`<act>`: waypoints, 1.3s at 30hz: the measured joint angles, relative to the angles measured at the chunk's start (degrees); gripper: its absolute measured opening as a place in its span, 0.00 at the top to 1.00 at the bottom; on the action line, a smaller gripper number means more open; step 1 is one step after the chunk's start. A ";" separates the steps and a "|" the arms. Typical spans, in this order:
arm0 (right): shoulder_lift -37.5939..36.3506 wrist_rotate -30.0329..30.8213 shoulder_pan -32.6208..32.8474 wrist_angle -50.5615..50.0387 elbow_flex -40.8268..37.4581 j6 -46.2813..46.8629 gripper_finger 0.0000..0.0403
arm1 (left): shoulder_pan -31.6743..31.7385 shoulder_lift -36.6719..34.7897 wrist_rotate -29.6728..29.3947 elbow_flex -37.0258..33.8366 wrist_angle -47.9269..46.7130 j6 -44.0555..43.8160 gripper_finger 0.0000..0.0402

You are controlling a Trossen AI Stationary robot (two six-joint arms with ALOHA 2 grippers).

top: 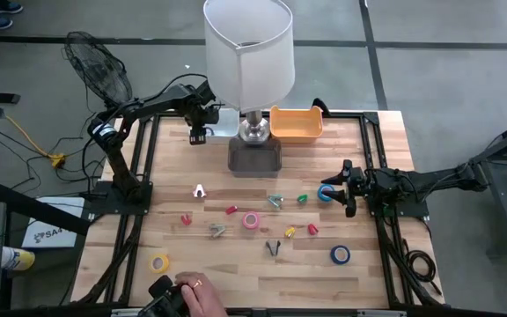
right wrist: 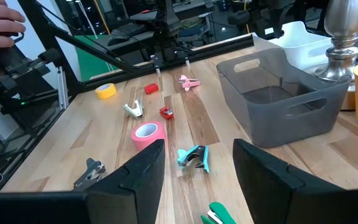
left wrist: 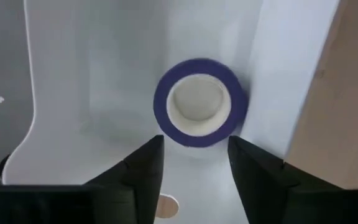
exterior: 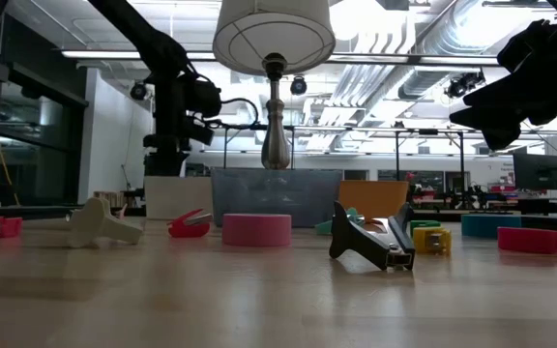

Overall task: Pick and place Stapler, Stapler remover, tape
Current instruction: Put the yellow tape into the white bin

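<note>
My left gripper point(top: 199, 134) hangs open, pointing down, over the white bin point(left wrist: 104, 93) beside the lamp at the table's far side. A blue tape roll point(left wrist: 199, 102) lies in that bin just beyond the fingertips, apart from them. My right gripper point(top: 346, 187) waits open at the table's right, with nothing between its fingers point(right wrist: 199, 144); another blue tape point(top: 326, 194) lies next to it. On the wood lie a pink tape point(top: 251, 220), a yellow tape point(top: 159, 262), a third blue tape point(top: 340, 255), small staplers such as a red one point(top: 231, 210), and staple removers such as a teal one point(top: 275, 201).
A grey bin point(top: 254, 157) and an orange bin point(top: 296, 123) stand at the far middle around the lamp's base point(top: 253, 132). The white lampshade point(top: 249, 53) hides part of the white bin from above. A person's hand point(top: 196, 291) holds a dark device at the near edge.
</note>
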 joint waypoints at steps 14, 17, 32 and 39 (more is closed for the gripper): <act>0.00 0.00 0.00 0.00 0.01 0.01 0.55 | 0.13 -5.60 -5.30 0.00 -3.49 -0.88 0.54; -0.01 0.00 0.00 0.00 0.00 0.00 0.55 | 0.55 -7.09 -5.81 0.00 -5.72 -2.64 0.54; -0.02 0.00 -0.01 0.00 0.00 0.00 0.55 | 0.93 -18.86 -6.72 -2.10 -15.11 -17.90 0.54; 0.00 0.00 -0.01 0.00 0.00 0.00 0.55 | -3.11 -24.88 -3.66 -8.64 -15.88 -22.64 0.54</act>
